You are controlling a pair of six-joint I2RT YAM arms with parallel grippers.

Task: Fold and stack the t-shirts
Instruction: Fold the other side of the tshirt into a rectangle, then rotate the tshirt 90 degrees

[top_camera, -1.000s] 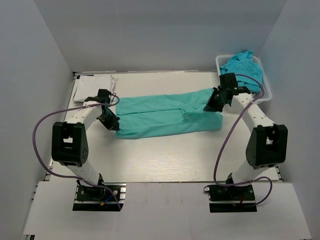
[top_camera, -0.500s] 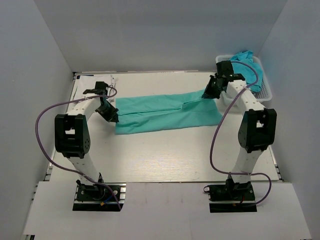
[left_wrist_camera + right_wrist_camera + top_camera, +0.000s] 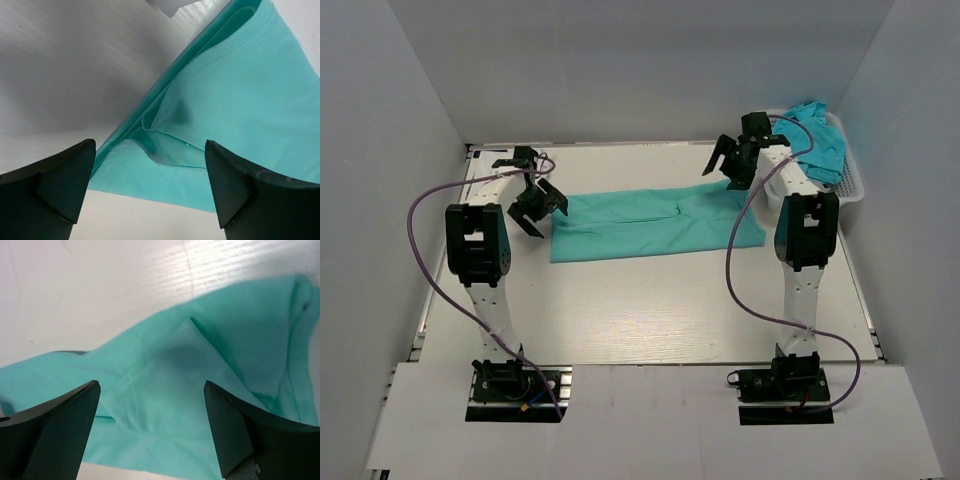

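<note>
since it was released, the teal t-shirt (image 3: 655, 222) lies folded.
left fingers (image 3: 55, 190) and right fingers (image 3: 55, 435) apart; cross fold next.

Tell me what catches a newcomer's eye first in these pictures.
A teal t-shirt, folded into a long strip, lies across the middle of the table. The left hand and the right hand hover open over its ends. More teal cloth fills a white basket at the far right corner.
</note>
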